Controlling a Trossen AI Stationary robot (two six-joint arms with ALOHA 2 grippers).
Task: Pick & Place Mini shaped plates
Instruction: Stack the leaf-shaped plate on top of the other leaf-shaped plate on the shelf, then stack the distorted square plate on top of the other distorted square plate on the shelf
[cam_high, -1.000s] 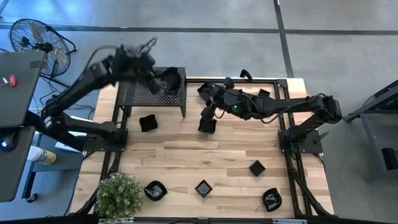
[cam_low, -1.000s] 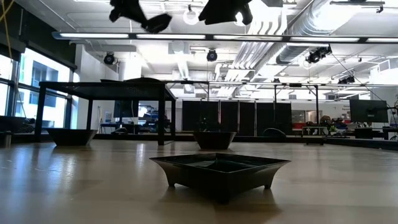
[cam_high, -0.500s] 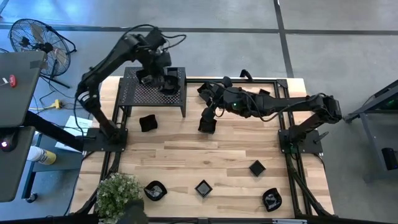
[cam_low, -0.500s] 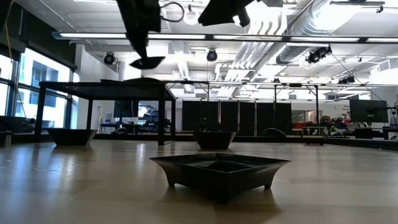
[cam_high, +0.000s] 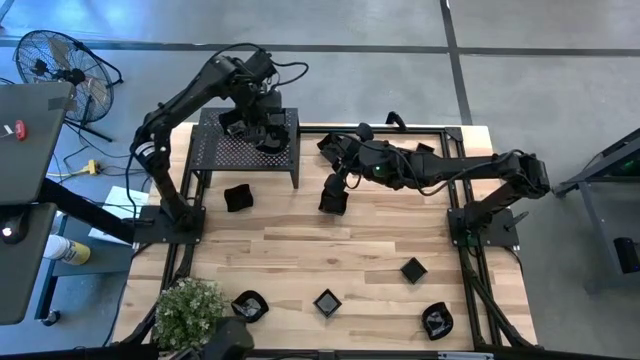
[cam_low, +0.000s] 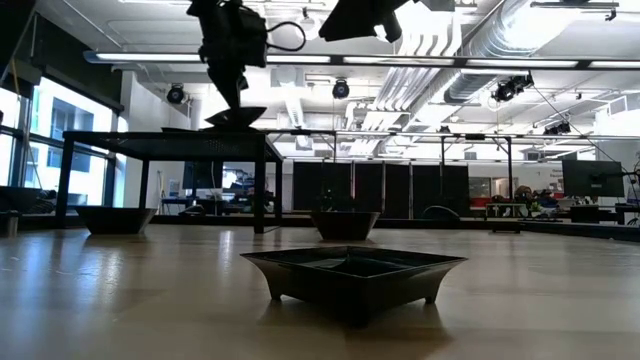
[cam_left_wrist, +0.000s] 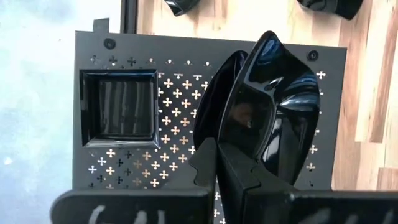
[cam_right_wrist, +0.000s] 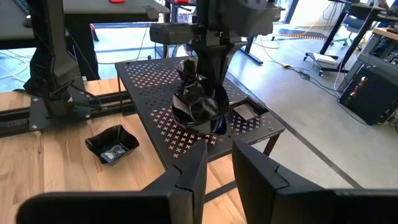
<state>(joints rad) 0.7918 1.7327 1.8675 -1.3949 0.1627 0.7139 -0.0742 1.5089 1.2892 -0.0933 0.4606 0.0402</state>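
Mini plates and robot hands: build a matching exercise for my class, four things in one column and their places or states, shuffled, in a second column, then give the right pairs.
Things
1. left hand
2. right hand
3. square plate
4. potted plant

Places or states
A. lying flat on the perforated shelf
B. at the table's near left corner
C. above the shelf, gripping a scalloped plate
D. empty, fingers apart, over the table beside the shelf

Pairs: 1-C, 2-D, 3-A, 4-B
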